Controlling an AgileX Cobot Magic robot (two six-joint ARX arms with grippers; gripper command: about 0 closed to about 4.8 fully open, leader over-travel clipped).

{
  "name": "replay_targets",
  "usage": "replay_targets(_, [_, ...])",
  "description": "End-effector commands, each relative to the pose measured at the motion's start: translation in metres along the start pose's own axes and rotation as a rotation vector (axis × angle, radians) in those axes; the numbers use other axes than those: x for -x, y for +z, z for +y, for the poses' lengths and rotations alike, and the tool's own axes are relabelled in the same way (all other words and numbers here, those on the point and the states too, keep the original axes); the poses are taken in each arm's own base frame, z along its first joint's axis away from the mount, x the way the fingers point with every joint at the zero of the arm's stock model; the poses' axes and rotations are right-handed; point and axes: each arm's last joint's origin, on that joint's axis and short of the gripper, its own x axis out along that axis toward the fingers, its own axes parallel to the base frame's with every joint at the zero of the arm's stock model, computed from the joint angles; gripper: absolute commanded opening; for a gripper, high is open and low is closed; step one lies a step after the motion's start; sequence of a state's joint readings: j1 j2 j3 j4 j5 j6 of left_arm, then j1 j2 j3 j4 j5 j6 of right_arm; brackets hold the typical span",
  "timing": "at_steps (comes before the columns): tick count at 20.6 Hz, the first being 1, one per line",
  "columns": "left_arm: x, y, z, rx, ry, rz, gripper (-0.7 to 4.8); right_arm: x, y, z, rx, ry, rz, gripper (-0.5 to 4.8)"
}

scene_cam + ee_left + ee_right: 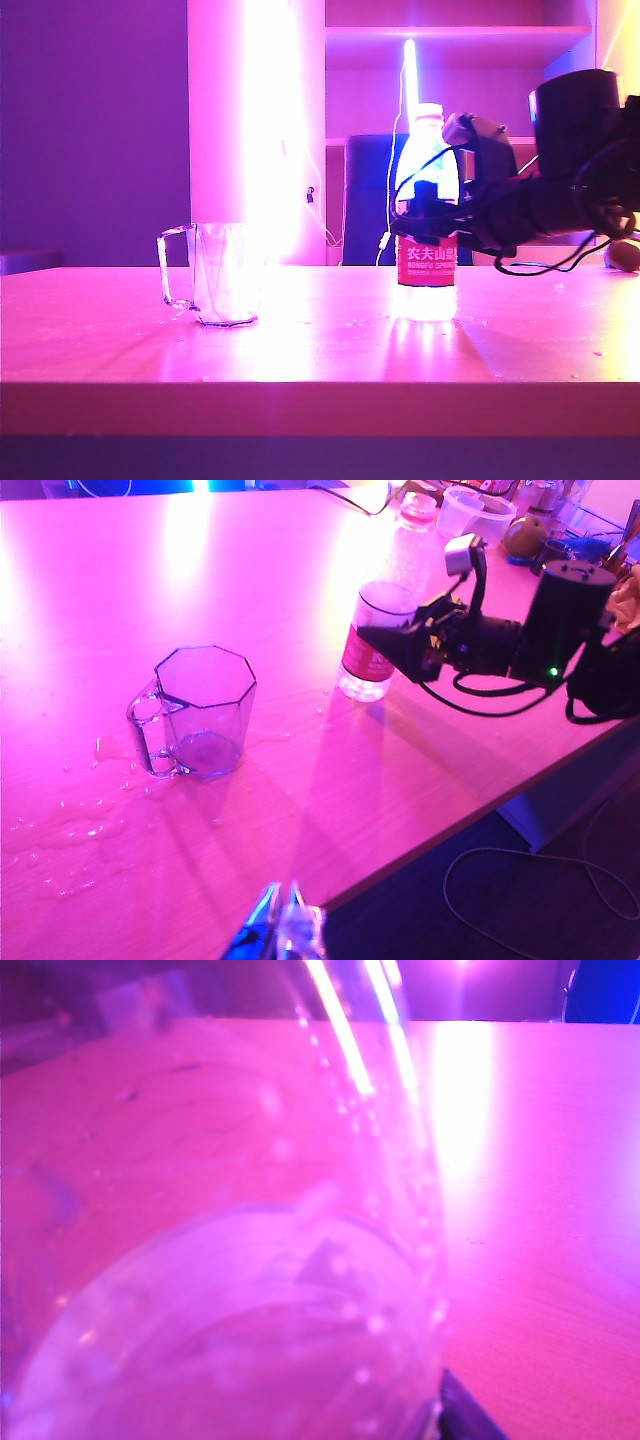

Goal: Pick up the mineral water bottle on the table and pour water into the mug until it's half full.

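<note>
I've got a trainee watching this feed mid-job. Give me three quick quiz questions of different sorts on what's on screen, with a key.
1. True or false: the mineral water bottle stands upright on the table.
2. Which gripper is at the bottle? A) left gripper B) right gripper
3. Fill in: the mug looks ____ of water.

Key: 1 true. 2 B; its fingers flank the bottle at label height, while the left gripper hangs back near the table edge. 3 empty; droplets lie on the table beside it.

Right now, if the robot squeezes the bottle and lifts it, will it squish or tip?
The bottle looks like thin clear plastic, so it may dent a little. It is tall and narrow, so a bump could tip it. The right hand sits around its middle, which should help. Nearby spilled drops suggest wet, slippery sides.
</note>
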State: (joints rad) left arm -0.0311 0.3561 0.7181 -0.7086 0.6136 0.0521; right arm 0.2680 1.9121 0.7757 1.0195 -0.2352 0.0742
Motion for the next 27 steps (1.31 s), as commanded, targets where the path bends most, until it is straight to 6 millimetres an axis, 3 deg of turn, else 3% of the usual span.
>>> replay_targets(1, [0.001,0.001,0.000,-0.006,0.000,-0.008,-0.05,-0.007,-0.001,-0.001,-0.010,0.001,0.042,2.75])
replay_targets(3, [0.001,0.001,0.000,-0.006,0.000,-0.008,-0.05,-0.008,0.001,-0.001,-0.006,0.002,0.036,2.39])
replay_targets(5, [0.001,0.001,0.000,-0.006,0.000,-0.008,-0.05,-0.007,0.007,0.000,0.022,0.004,0.025,2.38])
replay_targets(7, [0.001,0.001,0.000,-0.006,0.000,-0.008,-0.05,-0.001,0.025,0.007,0.088,0.008,0.030,2.38])
replay_targets(10, [0.001,0.001,0.000,-0.006,0.000,-0.008,-0.05,0.003,0.061,0.033,0.346,-0.029,0.152,2.39])
replay_targets(13, [0.001,0.001,0.000,-0.006,0.000,-0.008,-0.05,-0.006,0.088,0.058,0.621,-0.126,0.310,2.39])
replay_targets(16, [0.001,0.001,0.000,-0.007,0.000,-0.009,-0.06,-0.015,0.103,0.077,0.797,-0.210,0.362,2.39])
replay_targets(20, [0.001,0.001,0.000,-0.006,0.000,-0.008,-0.05,-0.028,0.101,0.088,1.030,-0.290,0.434,2.39])
replay_targets(27, [0.001,0.001,0.000,-0.007,0.000,-0.009,-0.06,-0.049,0.088,0.115,1.271,-0.294,0.509,2.39])
